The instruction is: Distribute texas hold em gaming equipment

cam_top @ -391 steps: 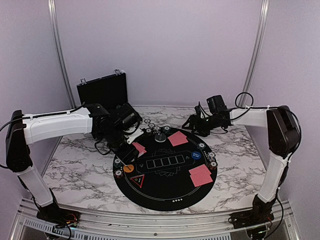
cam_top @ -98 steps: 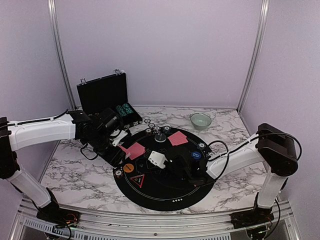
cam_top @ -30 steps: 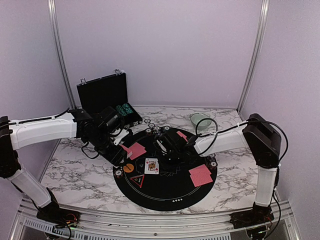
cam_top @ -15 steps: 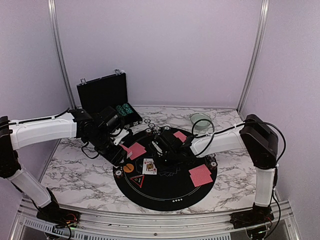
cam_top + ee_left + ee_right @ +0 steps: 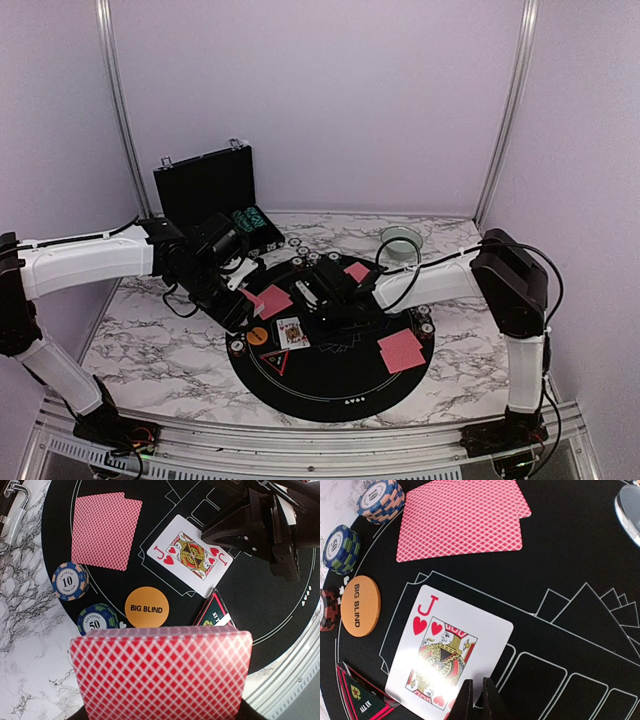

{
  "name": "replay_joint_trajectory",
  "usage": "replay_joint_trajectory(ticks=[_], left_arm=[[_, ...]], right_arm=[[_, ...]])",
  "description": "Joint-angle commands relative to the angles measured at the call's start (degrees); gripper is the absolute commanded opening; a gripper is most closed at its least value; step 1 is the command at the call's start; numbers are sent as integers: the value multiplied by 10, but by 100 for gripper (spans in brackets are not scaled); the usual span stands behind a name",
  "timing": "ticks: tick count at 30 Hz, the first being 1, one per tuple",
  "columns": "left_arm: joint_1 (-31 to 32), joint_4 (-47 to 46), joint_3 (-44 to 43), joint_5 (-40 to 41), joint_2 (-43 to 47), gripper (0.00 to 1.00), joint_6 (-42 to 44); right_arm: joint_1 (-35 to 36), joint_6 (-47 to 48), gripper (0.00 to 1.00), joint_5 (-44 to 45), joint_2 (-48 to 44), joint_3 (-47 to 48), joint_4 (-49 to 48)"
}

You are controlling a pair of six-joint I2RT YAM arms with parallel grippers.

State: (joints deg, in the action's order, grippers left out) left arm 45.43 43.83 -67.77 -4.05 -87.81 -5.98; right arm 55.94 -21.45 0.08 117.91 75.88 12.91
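Your left tool (image 5: 162,714) is clamped on a deck of red diamond-backed cards (image 5: 160,672). Your right tool (image 5: 476,700), fingers nearly together, touches the face-up jack of hearts (image 5: 445,655) on the black mat (image 5: 570,555).

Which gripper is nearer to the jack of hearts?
Right. The right gripper is at the jack of hearts; the left gripper holds the deck beyond the orange disc.

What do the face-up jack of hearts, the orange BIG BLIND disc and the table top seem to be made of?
Jack of hearts: coated paper or plastic, slightly glossy; a soft glare lies on its white face.
BIG BLIND disc: probably plastic, matt; even orange with printed black letters.
Table top: white with grey veins like marble; stone or printed laminate, I cannot tell.
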Motion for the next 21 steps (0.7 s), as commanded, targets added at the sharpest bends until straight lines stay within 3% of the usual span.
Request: replay_joint_trajectory(ticks=[1,12,21], left_arm=[[-3,-2,-10,-2,9,50,6],[-2,6,-23,-10,0,50,4],[20,27,-52,-5,-25,50,7]], right_arm=[[6,-11,8,-20,20,15,15],[-32,-30,11,-56,-63,-16,4],[-90,-90,38,-232,-161,-87,-97]])
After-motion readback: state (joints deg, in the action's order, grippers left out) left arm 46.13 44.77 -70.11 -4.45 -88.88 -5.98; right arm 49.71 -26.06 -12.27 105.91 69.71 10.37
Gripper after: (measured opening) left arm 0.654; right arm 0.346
